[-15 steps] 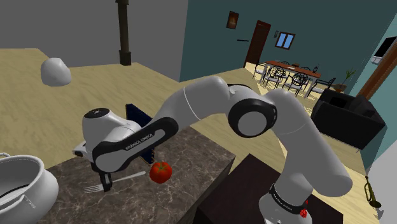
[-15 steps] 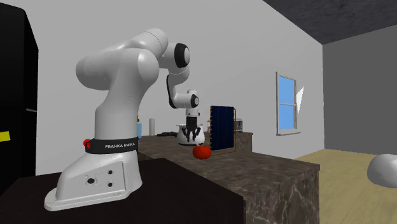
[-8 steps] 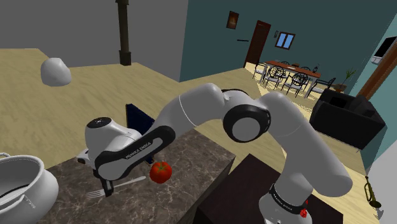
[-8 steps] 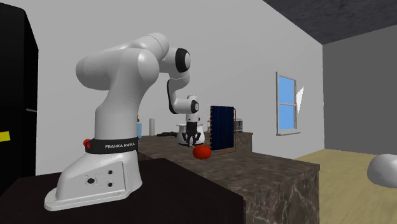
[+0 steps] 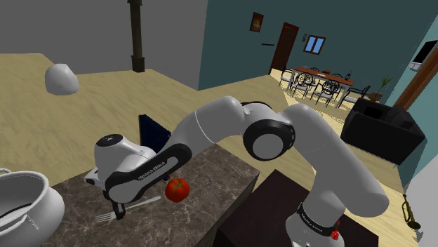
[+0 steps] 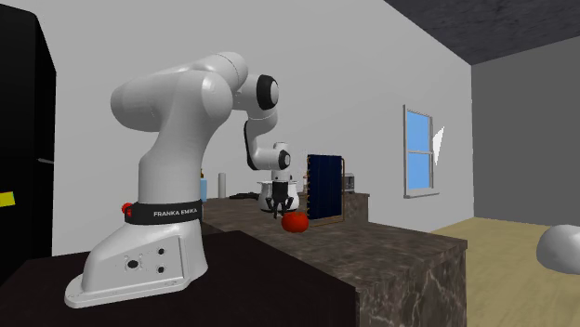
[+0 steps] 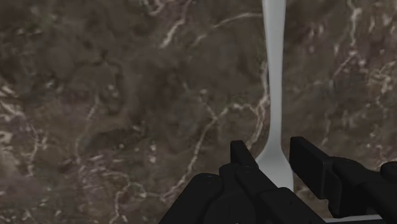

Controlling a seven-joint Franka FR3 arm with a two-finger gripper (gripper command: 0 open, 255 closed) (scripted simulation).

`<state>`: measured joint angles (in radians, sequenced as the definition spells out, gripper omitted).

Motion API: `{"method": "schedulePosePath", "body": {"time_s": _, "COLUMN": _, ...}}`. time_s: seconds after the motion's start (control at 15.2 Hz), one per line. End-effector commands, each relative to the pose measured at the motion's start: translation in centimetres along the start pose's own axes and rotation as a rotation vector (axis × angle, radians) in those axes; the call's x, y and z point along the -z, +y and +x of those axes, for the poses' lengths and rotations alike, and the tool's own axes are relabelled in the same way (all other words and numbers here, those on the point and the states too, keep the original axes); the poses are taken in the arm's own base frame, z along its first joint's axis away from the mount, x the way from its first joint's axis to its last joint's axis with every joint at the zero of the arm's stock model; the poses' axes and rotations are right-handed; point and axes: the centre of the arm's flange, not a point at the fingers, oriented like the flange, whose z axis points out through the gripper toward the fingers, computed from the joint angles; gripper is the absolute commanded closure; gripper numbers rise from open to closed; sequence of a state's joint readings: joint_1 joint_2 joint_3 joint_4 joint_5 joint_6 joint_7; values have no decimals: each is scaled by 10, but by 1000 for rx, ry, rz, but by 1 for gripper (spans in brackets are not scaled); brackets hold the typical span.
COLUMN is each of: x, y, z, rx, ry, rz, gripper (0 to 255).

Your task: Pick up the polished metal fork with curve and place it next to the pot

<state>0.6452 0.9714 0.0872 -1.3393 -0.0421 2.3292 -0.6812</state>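
1. Since a second ago the arm has lowered, and the gripper (image 5: 118, 209) has come down from above the counter (image 5: 210, 172) onto the fork (image 5: 138, 205).
2. Fork lies flat on the dark marbled counter. Tines point toward the pot (image 5: 35, 203) and the handle runs toward the tomato (image 5: 177, 189).
3. Fork and pot are apart, with bare counter between them. The tomato sits just beside the handle end.
4. Wrist view: the two black fingers (image 7: 245, 162) stand open on either side of the fork (image 7: 275, 76) at its neck, so the jaws are not yet closed on it. The pale handle runs straight away from the gripper (image 7: 275, 167).
5. Second exterior view: the gripper (image 6: 276, 209) points down at the counter, just beside the tomato (image 6: 295, 222). A dark blue panel (image 6: 325, 186) stands upright behind them.
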Motion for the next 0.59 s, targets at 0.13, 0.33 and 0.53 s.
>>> {"method": "schedulePosePath", "body": {"time_s": 0.13, "x": 0, "y": 0, "z": 0, "rx": 0, "ry": 0, "rz": 0, "gripper": 0}}
{"method": "schedulePosePath", "body": {"time_s": 0.33, "x": 0, "y": 0, "z": 0, "rx": 0, "ry": 0, "rz": 0, "gripper": 0}}
{"method": "schedulePosePath", "body": {"time_s": 0.53, "x": 13, "y": 0, "z": 0, "rx": 0, "ry": 0, "rz": 0, "gripper": 0}}
